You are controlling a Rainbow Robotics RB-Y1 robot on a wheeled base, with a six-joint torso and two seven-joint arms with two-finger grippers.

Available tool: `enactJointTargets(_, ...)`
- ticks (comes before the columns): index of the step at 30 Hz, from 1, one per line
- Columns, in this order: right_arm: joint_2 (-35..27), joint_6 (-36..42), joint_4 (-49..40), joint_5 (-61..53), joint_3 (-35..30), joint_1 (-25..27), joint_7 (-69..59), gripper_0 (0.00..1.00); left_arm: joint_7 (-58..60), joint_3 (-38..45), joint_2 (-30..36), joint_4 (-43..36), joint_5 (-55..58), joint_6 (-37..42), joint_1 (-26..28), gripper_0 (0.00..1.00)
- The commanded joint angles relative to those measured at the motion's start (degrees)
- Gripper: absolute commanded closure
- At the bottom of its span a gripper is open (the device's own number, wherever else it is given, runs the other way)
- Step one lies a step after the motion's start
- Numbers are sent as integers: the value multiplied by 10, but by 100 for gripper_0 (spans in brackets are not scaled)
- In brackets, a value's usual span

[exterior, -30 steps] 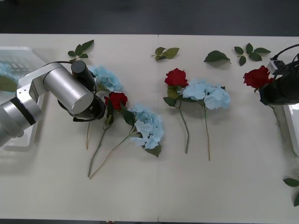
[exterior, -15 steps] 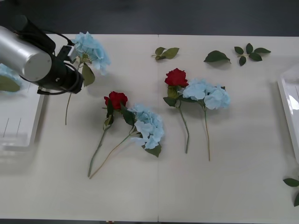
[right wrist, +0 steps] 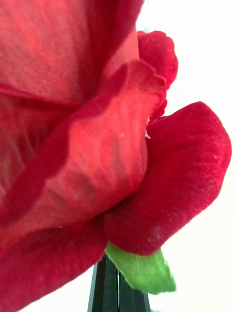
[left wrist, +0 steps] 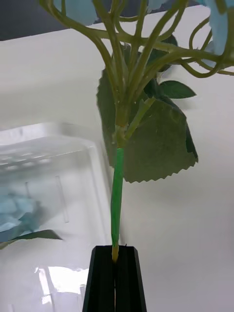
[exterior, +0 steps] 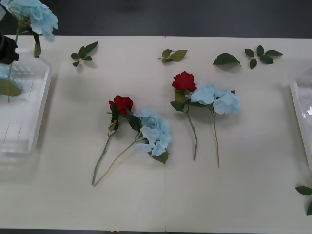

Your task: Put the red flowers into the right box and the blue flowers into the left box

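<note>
The left gripper (left wrist: pixel 115 278), black fingers closed tight, was seen clamped on the stem of a blue flower (exterior: pixel 31 13), head held over the far edge of the left box (exterior: pixel 43 100) at the table's left edge, w/ another blue flower (exterior: pixel 4 73) already inside. The right gripper (right wrist: pixel 117 292) was closed on a red flower (right wrist: pixel 87 136) at the bloom's base. On the table (exterior: pixel 234 185) 2 red flowers (exterior: pixel 122 104) (exterior: pixel 184 81) and blue flowers (exterior: pixel 155 131) (exterior: pixel 214 99) were left near centre; the right box (exterior: pixel 301 117) lay at the right edge.
</note>
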Motion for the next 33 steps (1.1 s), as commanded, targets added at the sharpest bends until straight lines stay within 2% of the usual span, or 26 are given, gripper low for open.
enactJointTargets(1, 3, -32, 33, 12, -8, -11, 21, 100, -130, 52, 21, 41, -10, 10, -10, 100)
enactJointTargets(3, 8, -47, 44, 15, -8, -11, 23, 100, -163, 67, 34, 58, -16, 6, -10, 100)
enactJointTargets(4, 8, -51, 48, 17, -8, -11, 25, 94, -171, 69, 39, 64, -20, 3, -10, 100)
enactJointTargets(7, 8, -61, 58, 22, -8, -11, 26, 63, -197, 71, 63, 88, -30, -13, -10, 100)
enactJointTargets(9, 9, -62, 61, 19, -8, -11, 28, 48, -202, 71, 78, 107, -42, -19, -10, 100)
enactJointTargets(14, 8, -61, 61, 11, -8, -11, 40, 22, -201, 71, 94, 131, -93, -31, -10, 100)
enactJointTargets(17, 8, -55, 59, -13, -11, -13, 53, 14, -200, 71, 100, 144, -118, -41, -10, 100)
enactJointTargets(21, 6, -18, 55, -62, -40, -20, 95, 12, -198, 70, 99, 169, -144, -52, -10, 100)
enactJointTargets(25, 7, 64, 40, -93, -57, -45, 95, 12, -189, 47, 96, 202, -144, -70, -10, 100)
enactJointTargets(29, 6, 140, -7, -96, -61, -62, 61, 11, -185, 13, 95, 233, -138, -92, -10, 100)
enactJointTargets(33, 7, 206, -94, -118, -61, -62, -12, 12, -182, -6, 88, 248, -139, -93, -9, 100)
